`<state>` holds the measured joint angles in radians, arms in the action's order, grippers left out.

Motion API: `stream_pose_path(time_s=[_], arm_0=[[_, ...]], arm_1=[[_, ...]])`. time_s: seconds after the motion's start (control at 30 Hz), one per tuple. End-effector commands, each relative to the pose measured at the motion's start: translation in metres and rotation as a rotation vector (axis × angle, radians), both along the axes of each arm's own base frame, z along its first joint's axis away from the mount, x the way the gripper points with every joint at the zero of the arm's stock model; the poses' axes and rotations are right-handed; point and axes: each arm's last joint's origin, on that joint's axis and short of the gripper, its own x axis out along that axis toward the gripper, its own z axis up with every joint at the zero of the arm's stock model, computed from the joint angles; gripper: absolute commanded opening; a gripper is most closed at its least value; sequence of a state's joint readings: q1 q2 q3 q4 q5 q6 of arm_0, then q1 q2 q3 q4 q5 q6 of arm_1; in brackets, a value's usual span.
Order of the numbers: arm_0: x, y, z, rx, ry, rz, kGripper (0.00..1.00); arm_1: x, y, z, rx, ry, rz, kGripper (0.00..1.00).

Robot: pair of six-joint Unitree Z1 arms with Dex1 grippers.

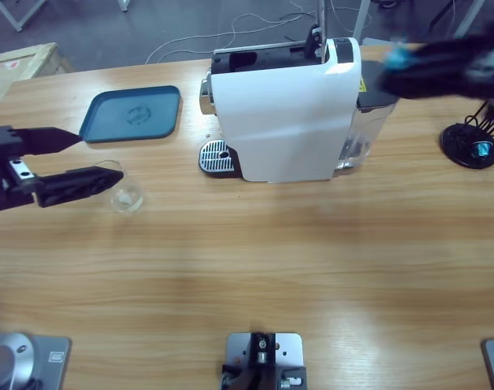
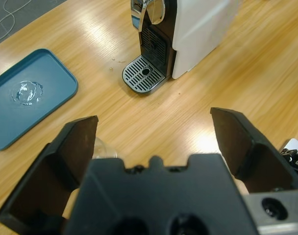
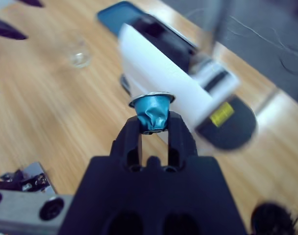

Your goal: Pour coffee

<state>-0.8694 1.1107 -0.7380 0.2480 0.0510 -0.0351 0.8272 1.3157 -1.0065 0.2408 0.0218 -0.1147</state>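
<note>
while crumpled, the blue capsule (image 3: pixel 152 111) gleams foil-rimmed.

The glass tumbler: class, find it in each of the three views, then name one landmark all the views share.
High view: tumbler at left, beside the left gripper.
Left wrist view: only its rim shows, lower left, behind one finger.
Right wrist view: upper left, on the table.
Shared landmark: the white coffee machine.

A small clear glass (image 1: pixel 127 193) stands upright just beside the left claw's (image 1: pixel 99 157) spread tips. The white coffee machine (image 1: pixel 288 114) stands well ahead of it. The right claw (image 3: pixel 154 128) pinches a dented blue capsule (image 3: pixel 153 110).
</note>
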Motion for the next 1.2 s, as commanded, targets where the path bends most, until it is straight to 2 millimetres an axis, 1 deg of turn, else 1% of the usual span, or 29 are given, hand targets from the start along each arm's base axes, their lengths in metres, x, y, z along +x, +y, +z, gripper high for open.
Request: stream_pose_path(time_s=[0.03, 0.2, 0.33, 0.57, 0.77, 0.87, 1.0, 1.2], arm_0=[[-0.016, 0.018, -0.003, -0.010, -0.007, 0.006, 0.987], [-0.016, 0.017, -0.004, -0.009, -0.004, 0.007, 0.987], [-0.015, 0.017, -0.005, -0.004, -0.007, 0.015, 0.987], [-0.014, 0.017, -0.009, 0.010, -0.004, 0.023, 0.987], [-0.015, 0.018, -0.010, 0.011, -0.005, 0.025, 0.987], [-0.015, 0.017, -0.010, 0.007, -0.005, 0.024, 0.987], [-0.016, 0.018, -0.011, 0.008, -0.003, 0.025, 0.987], [-0.016, 0.019, -0.013, 0.013, 0.001, 0.026, 0.987]], arm_1=[[0.061, 0.093, -0.011, -0.280, -0.039, 0.255, 0.000], [0.090, 0.125, -0.006, -0.296, -0.105, 0.260, 0.000], [0.103, 0.138, -0.008, -0.310, -0.126, 0.234, 0.000], [0.116, 0.140, -0.027, -0.354, -0.098, 0.215, 0.000], [0.129, 0.150, -0.044, -0.374, -0.071, 0.207, 0.000], [0.134, 0.151, -0.046, -0.385, -0.076, 0.193, 0.000], [0.139, 0.146, -0.047, -0.395, -0.078, 0.170, 0.000], [0.139, 0.142, -0.052, -0.403, -0.060, 0.174, 0.000]])
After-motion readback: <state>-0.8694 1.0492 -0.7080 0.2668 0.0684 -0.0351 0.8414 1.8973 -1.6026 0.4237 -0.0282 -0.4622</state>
